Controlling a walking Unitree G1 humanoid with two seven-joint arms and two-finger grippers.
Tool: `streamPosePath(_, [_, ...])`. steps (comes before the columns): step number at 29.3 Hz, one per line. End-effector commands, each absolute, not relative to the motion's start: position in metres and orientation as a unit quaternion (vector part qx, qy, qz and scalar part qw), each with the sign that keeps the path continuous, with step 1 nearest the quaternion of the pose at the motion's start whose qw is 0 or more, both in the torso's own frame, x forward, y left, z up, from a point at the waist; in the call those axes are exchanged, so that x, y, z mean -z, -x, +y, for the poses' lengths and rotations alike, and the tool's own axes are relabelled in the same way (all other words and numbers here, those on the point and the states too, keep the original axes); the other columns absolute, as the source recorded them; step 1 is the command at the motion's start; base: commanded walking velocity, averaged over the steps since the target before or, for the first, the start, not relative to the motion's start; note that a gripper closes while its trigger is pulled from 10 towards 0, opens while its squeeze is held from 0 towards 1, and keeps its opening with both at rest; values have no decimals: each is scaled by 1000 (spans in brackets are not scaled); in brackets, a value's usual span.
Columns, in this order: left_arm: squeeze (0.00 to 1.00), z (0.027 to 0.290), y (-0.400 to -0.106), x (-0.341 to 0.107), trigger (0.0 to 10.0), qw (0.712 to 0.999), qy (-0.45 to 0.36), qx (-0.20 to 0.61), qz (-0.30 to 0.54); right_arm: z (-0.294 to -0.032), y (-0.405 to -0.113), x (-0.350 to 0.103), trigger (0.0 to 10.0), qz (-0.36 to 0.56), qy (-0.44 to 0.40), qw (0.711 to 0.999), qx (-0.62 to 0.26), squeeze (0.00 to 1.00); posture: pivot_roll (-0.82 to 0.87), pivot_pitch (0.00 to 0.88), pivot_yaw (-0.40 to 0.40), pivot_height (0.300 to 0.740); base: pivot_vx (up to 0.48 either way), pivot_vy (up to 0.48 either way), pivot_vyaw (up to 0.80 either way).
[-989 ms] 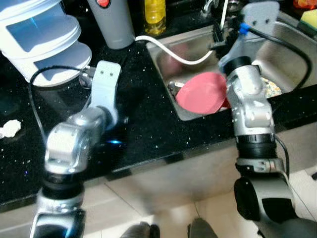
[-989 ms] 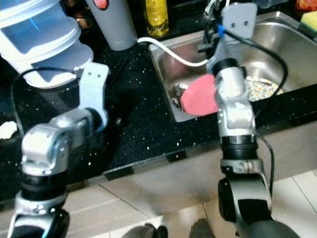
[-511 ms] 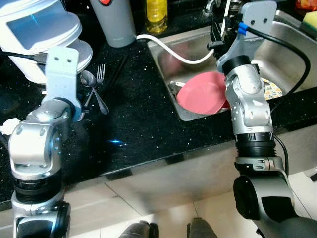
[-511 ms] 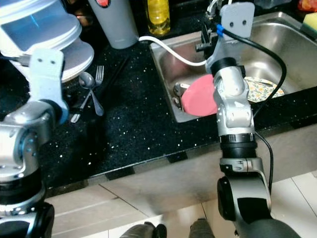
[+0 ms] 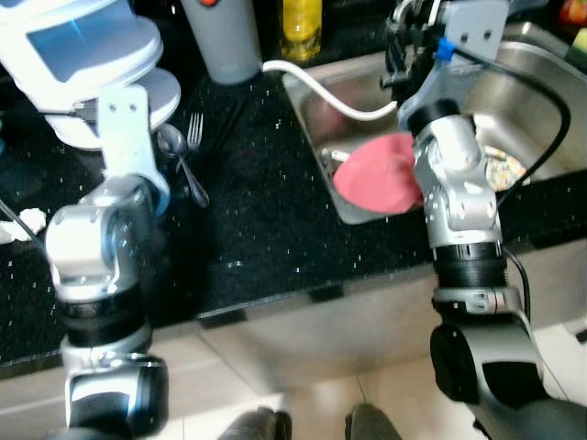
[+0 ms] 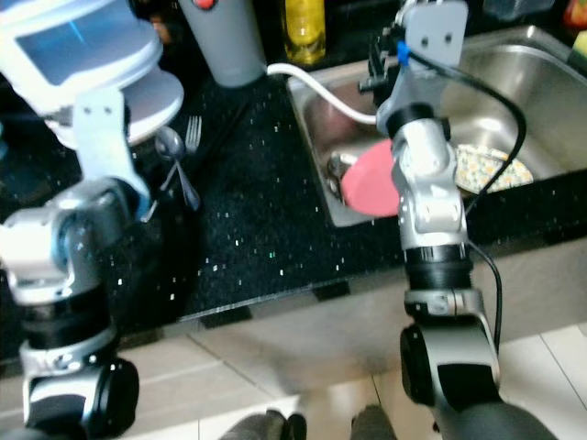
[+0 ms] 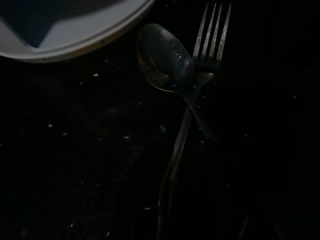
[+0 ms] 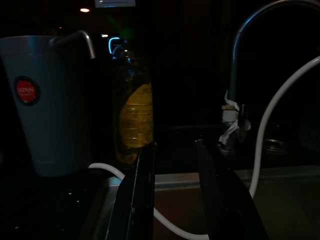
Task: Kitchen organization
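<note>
A spoon (image 7: 165, 57) and a fork (image 7: 215, 30) lie crossed on the black speckled counter (image 5: 266, 229), next to a white container's rim. My left arm's wrist (image 5: 124, 124) hangs just above and left of this cutlery (image 5: 183, 151); its fingers are lost in the dark. A pink plate (image 5: 376, 174) leans in the steel sink (image 5: 523, 82), beside a patterned plate (image 6: 495, 165). My right gripper (image 8: 175, 145) is raised over the sink's back left corner, open and holding nothing, pointing at the faucet (image 8: 240, 50) and a yellow bottle (image 8: 134, 117).
Stacked white containers with blue windows (image 5: 83, 55) stand at the back left. A grey jug with a red label (image 5: 225, 37) stands at the back of the counter. A white hose (image 5: 321, 87) runs into the sink. A crumpled tissue (image 5: 18, 225) lies at the far left.
My left arm swung left from over the middle of the counter, uncovering the spoon and fork, and now hangs by them. The right arm has barely moved. The camera shifted slightly.
</note>
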State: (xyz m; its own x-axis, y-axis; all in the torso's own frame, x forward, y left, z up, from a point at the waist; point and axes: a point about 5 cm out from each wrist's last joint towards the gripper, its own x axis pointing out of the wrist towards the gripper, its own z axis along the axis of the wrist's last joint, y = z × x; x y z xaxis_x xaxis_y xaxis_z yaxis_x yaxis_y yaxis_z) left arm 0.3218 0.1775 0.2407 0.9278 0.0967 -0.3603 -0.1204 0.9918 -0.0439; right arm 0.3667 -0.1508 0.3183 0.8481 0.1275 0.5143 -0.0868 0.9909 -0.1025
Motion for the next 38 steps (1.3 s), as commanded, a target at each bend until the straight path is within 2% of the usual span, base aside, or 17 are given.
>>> streamPosePath(1, [0, 182, -324, -238, 10000, 979, 43, -70, 184, -147, -366, -320, 10000, -276, 39, 958, -63, 0, 100, 90, 120, 740, 0, 0, 0])
streamPosePath(10, [0, 183, -345, -232, 10000, 972, 116, -44, 200, -146, -366, -321, 10000, -277, 37, 958, -64, 0, 96, 93, 117, 740, 0, 0, 0])
streamPosePath(25, [0, 173, -359, -248, 10000, 976, 137, -17, 169, -145, -366, -321, 10000, -276, 36, 958, -66, 0, 90, 103, 118, 740, 0, 0, 0])
streamPosePath(38, [0, 167, -376, -230, 9961, 960, 193, 5, 201, -144, -366, -321, 10000, -276, 35, 958, -66, 0, 86, 106, 120, 740, 0, 0, 0])
